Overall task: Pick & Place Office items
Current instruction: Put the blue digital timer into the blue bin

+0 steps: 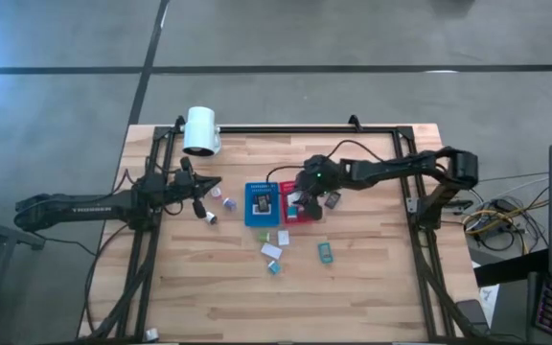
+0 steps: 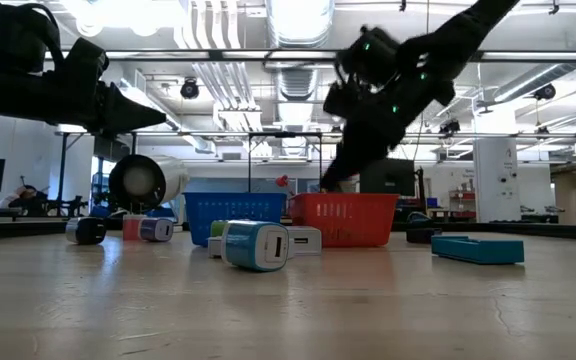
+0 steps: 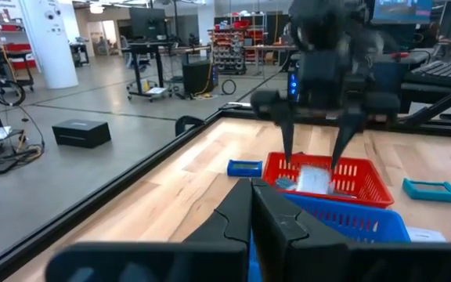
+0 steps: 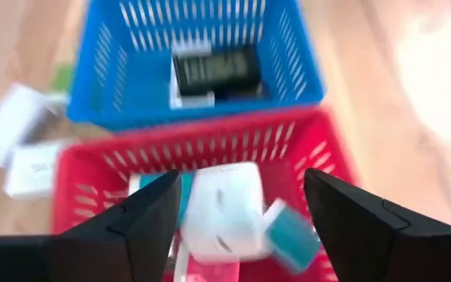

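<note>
Counting two trays point(image 1: 260, 218), one cylinder point(image 1: 200, 130)

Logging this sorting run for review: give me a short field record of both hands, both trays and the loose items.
right hand: open, above the red tray
red tray contents: white block, teal pieces
left hand: shut, holding nothing visible, above the table left of the blue tray
blue tray contents: a black item
loose items: several on the table around the trays, including a teal one

White and teal office items point(image 4: 233, 215) heaped inside red tray point(image 4: 327, 157).
</note>
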### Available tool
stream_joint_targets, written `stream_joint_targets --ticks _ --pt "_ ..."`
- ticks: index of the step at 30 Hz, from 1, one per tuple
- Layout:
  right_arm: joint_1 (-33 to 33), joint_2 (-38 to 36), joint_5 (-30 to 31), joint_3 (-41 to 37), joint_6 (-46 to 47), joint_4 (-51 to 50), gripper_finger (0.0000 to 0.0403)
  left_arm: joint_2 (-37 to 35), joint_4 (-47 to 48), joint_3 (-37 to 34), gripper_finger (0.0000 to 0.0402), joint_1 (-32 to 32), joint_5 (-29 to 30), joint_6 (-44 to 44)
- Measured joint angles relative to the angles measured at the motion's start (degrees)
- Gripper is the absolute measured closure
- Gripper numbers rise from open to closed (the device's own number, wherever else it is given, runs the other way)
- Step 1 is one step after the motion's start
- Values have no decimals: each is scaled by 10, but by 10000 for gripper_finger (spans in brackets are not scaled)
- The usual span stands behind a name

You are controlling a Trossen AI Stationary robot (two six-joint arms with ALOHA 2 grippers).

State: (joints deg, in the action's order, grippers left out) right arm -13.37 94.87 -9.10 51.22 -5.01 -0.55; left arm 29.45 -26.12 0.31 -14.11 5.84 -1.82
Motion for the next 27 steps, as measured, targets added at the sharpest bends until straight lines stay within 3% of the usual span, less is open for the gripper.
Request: stream_joint_targets --ticks 6,13,22,27 --pt "0 -121 -23 -39 -1 45 140 0 0 0 389 0 -3 13" --pt "1 -318 -60 -164 2 209 179 0 3 0 389 0 -4 23" --pt "0 -533 -59 -403 33 417 288 0 4 0 390 0 -5 23" --pt "0 -615 -44 -489 52 449 352 1 5 0 390 0 -5 25"
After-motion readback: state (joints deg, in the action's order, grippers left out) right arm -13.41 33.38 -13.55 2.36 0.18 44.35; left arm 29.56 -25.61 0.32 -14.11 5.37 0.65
